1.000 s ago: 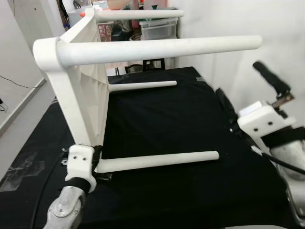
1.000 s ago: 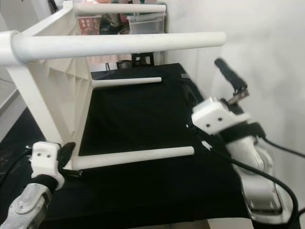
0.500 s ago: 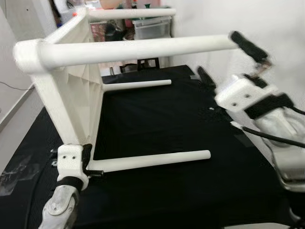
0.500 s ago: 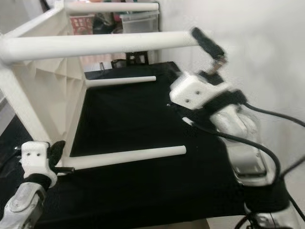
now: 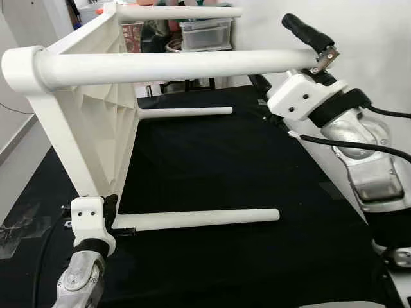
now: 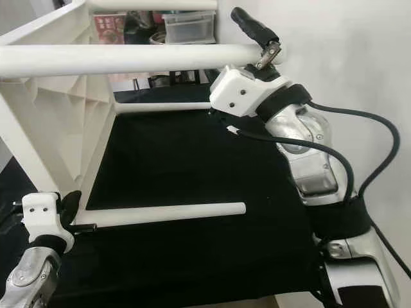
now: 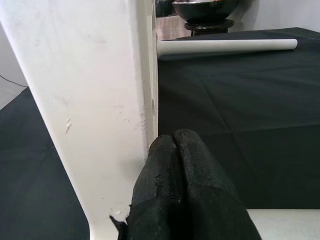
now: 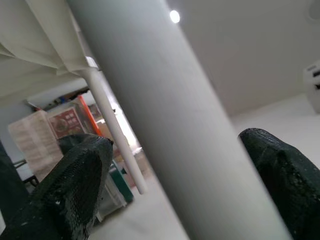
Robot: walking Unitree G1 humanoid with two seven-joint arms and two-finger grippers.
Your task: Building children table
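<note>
while the white plastic children's table [image 5: 96,122] lies tipped on its side on the black-covered counter [image 5: 218,167], its ribbed top stands upright toward the counter's left edge and its four round white legs run level toward the right edge. two legs rest low, just over the black cloth, and two hang high in the air. the left gripper [image 7: 175,150] sits at the near left corner of the counter, its jaws pressed together and touching the lower near corner of the tabletop, where the near lower leg [image 5: 199,219] joins. the right gripper [image 8: 175,165] is raised above the counter's right edge at the tip of the near upper leg [image 5: 167,66], with its jaws spread apart on either side of that leg; whether they touch it cannot be told. clear storage boxes [image 5: 205,32] stand beyond the far edge.
</note>
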